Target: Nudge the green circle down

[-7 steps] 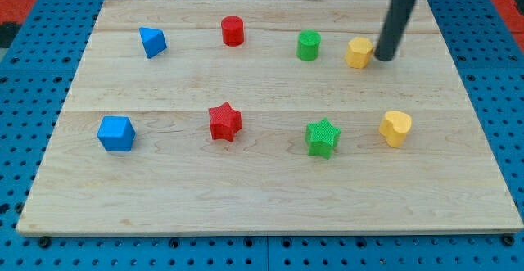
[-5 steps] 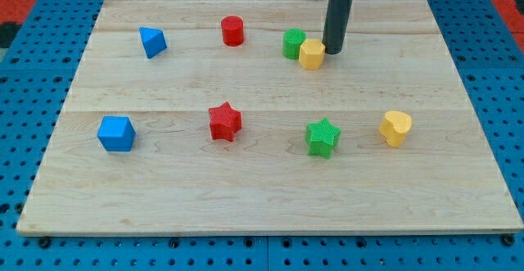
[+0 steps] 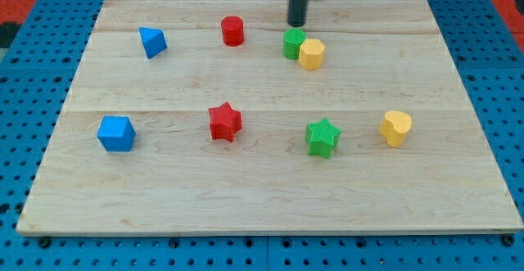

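The green circle (image 3: 293, 43) is a short green cylinder near the top of the board, right of centre. A yellow hexagon block (image 3: 312, 54) touches its lower right side. My tip (image 3: 296, 23) stands just above the green circle, a small gap away from its top edge. The rod rises out of the view's top.
On the wooden board (image 3: 262, 197) also lie a red cylinder (image 3: 232, 30), a blue triangle (image 3: 152, 42), a blue cube (image 3: 115, 133), a red star (image 3: 224, 122), a green star (image 3: 322, 137) and a yellow heart (image 3: 395, 128).
My tip pushed the yellow hexagon left against the green circle, nudging the circle slightly left, then moved up and left to stand above the green circle.
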You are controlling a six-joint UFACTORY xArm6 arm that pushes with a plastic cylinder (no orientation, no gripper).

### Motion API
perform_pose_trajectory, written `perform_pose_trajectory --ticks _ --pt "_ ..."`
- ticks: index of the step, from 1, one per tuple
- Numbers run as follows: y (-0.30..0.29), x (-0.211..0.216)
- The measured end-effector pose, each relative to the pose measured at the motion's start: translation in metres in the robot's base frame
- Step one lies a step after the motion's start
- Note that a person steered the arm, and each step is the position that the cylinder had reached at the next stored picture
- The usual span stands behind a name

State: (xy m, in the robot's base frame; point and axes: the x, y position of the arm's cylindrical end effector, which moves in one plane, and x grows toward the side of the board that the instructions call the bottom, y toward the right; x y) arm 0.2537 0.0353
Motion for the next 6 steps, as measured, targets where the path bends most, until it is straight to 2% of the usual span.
perform_pose_trajectory --ticks 1,4,6 --pt "-0.021 0.015" --pt "0.05 0.016" --pt "0.002 0.027"
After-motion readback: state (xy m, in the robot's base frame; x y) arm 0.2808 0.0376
